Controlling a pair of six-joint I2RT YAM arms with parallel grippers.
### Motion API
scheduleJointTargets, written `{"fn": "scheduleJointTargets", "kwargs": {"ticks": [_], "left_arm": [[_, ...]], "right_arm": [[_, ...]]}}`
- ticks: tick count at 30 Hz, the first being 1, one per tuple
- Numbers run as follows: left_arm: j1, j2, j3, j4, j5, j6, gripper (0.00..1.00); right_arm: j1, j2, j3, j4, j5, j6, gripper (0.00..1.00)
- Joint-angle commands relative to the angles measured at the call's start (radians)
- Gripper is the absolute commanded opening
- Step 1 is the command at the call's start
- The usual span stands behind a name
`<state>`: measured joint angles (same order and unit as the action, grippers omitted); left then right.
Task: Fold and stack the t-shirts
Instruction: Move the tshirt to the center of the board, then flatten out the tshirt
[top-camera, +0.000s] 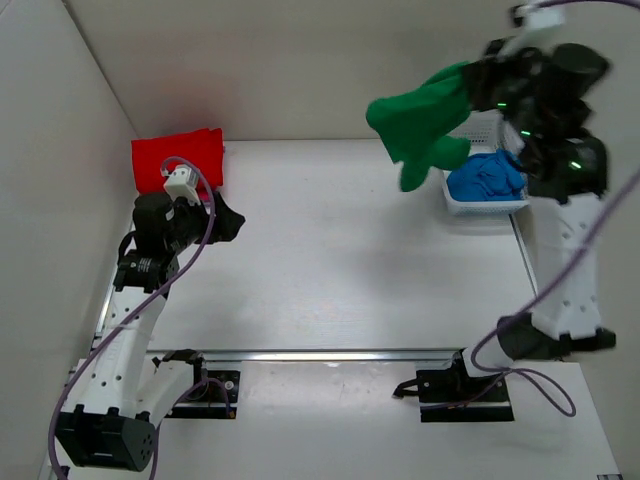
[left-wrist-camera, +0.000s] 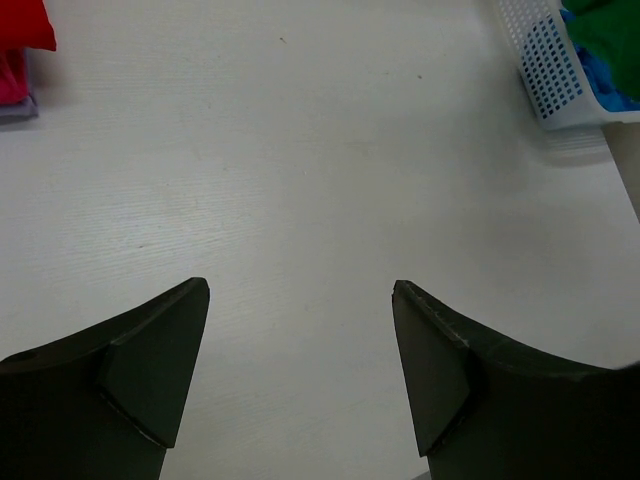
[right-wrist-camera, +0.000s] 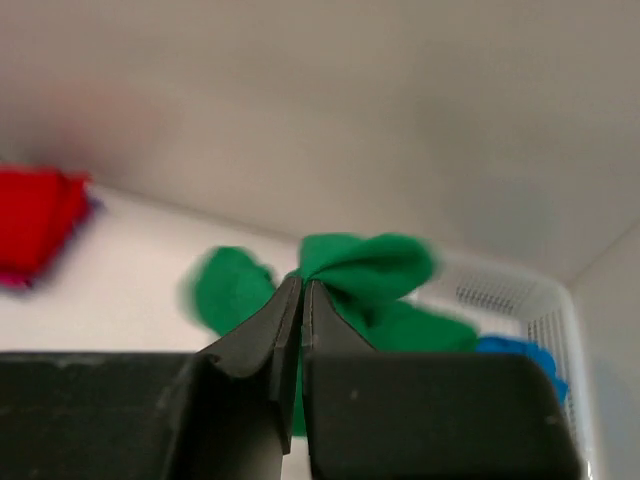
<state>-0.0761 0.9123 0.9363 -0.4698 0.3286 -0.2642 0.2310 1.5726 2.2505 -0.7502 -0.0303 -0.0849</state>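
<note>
Right tool (right-wrist-camera: 301, 285) tight on green t-shirt (top-camera: 420, 120) aloft near basket (top-camera: 480, 209); left tool (left-wrist-camera: 300, 287) wide apart, empty.

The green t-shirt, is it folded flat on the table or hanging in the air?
Hanging, not folded. The right gripper is shut on the green t-shirt, which dangles bunched above the table near the basket.

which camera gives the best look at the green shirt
Top external: the green t-shirt hangs bunched but in plain view from the right end effector. The right wrist view shows only blurred, bunched folds past the shut tips. The left wrist view catches just a green scrap at its top right corner, over the white basket.
</note>
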Motion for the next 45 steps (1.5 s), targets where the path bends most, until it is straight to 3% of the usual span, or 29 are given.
{"fn": "scheduleJointTargets", "kwargs": {"ticks": [1,5,10,11,14,18,20,22,23,24,27,34,41,45], "left_arm": [[-0.004,-0.027,0.002,0.022,0.021,-0.024,0.85],[0.021,-0.046,0.013,0.017,0.009,-0.03,0.86],[0.026,-0.066,0.029,0.002,-0.025,-0.027,0.87],[0.032,-0.058,0.044,-0.007,-0.033,-0.038,0.88],[0.035,-0.053,0.041,-0.009,-0.022,-0.037,0.88],[0.022,-0.053,0.024,0.002,-0.016,-0.055,0.9],[0.007,-0.046,0.007,0.013,0.004,-0.063,0.9],[-0.025,-0.023,-0.005,0.029,0.055,-0.06,0.9],[-0.065,-0.004,-0.008,0.042,0.07,-0.055,0.9],[-0.091,-0.004,-0.016,0.045,0.07,-0.055,0.9],[-0.227,0.086,-0.039,0.048,-0.001,-0.018,0.89],[-0.396,0.339,-0.119,0.219,-0.066,-0.043,0.87],[-0.516,0.551,-0.156,0.377,-0.14,-0.081,0.87],[-0.543,0.576,-0.163,0.491,-0.071,-0.162,0.86]], "right_arm": [[-0.168,-0.198,0.009,0.17,-0.256,0.149,0.0],[-0.323,-0.316,-0.161,0.302,-0.495,0.278,0.0],[-0.294,-0.28,-0.265,0.304,-0.566,0.332,0.0],[-0.133,-0.261,-0.437,0.298,-0.48,0.279,0.0],[0.002,-0.26,-0.549,0.318,-0.329,0.255,0.0],[0.085,-0.206,-0.704,0.358,-0.266,0.258,0.0],[0.132,-0.148,-0.7,0.316,-0.183,0.222,0.23],[0.178,-0.07,-0.642,0.206,-0.075,0.171,0.63],[0.186,-0.045,-0.629,0.163,-0.015,0.156,0.88],[0.192,-0.04,-0.625,0.16,0.007,0.149,0.99],[0.171,-0.043,-0.641,0.138,0.027,0.139,0.99],[0.05,-0.144,-0.828,0.127,0.049,0.154,0.99],[-0.085,-0.267,-1.092,0.166,-0.014,0.174,1.0],[-0.122,-0.292,-1.184,0.187,-0.008,0.189,0.99]]}}
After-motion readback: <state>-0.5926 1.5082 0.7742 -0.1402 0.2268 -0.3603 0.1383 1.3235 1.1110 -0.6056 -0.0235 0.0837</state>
